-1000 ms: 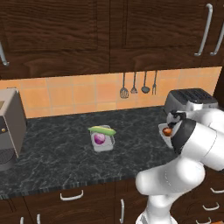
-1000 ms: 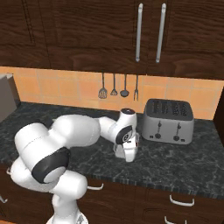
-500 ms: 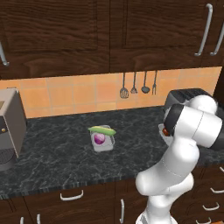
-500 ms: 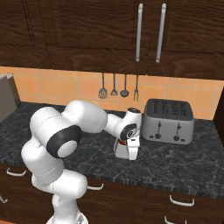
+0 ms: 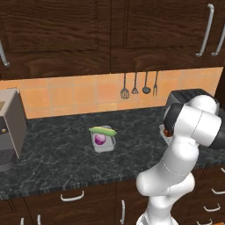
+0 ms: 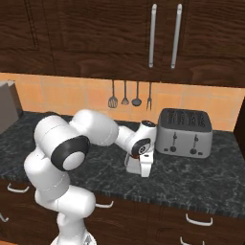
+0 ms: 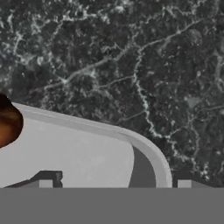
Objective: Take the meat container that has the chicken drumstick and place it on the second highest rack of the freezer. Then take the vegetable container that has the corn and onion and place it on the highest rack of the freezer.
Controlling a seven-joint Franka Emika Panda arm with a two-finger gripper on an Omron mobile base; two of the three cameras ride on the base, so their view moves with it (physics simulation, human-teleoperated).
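Claw (image 7: pixel 113 183) low over the dark speckled stone worktop (image 7: pixel 131 65), fingers spread wide to either side of the pale grey shallow meat container's (image 7: pixel 78 153) curved rim, nothing clamped. Glossy brown-orange chicken drumstick (image 7: pixel 8 122) lies inside that container. Grey vegetable container (image 5: pixel 104 143), holding the green-yellow corn cob (image 5: pixel 103 131) and purple onion (image 5: pixel 99 139), sits well apart. Silver toaster (image 6: pixel 185 132) stands near the claw.

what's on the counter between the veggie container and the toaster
In the left base view, only the robot's arm and the meat container lie between the vegetable container and the toaster; the rest is bare countertop.
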